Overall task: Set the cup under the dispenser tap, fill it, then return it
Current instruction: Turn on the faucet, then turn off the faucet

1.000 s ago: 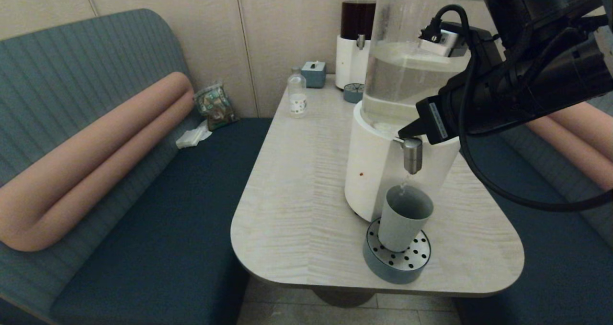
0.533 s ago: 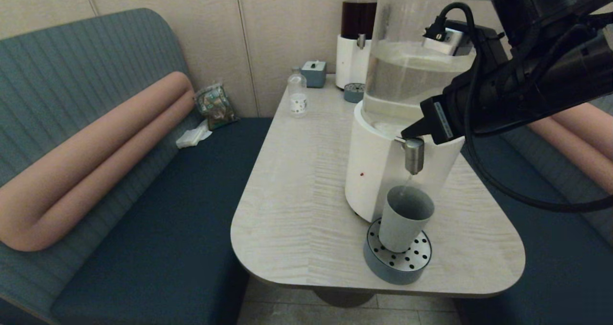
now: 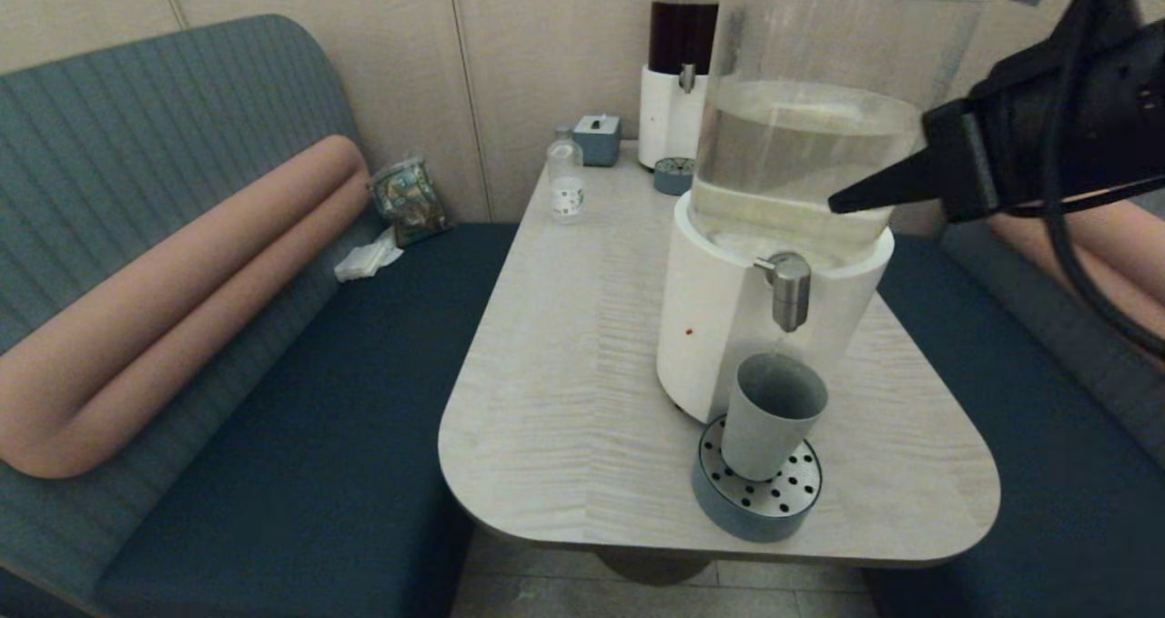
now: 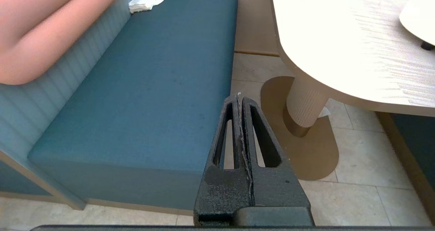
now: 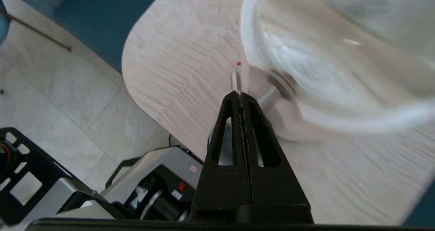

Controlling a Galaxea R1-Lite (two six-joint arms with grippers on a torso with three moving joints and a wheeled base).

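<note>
The grey-green cup (image 3: pixel 772 413) stands upright on a round perforated drip tray (image 3: pixel 755 500), straight below the steel dispenser tap (image 3: pixel 788 290). The tap juts from the white base (image 3: pixel 710 327) of the big clear-liquid dispenser. My right gripper (image 3: pixel 837 205) is shut and empty, hanging above and to the right of the tap, in front of the tank, touching nothing. In the right wrist view its shut tips (image 5: pixel 240 94) point down at the blurred tap. My left gripper (image 4: pixel 239 96) is shut and parked low over the floor beside the bench seat, out of the head view.
At the far end of the table (image 3: pixel 564 372) are a small clear bottle (image 3: pixel 565 181), a blue-grey box (image 3: pixel 596 138), the dark-liquid dispenser (image 3: pixel 678 72) and a second drip tray (image 3: pixel 673 175). Blue bench seats (image 3: pixel 319 400) flank the table on both sides.
My right gripper has come off the top of the tap and moved up and to the right. The cup has stayed on the drip tray.
</note>
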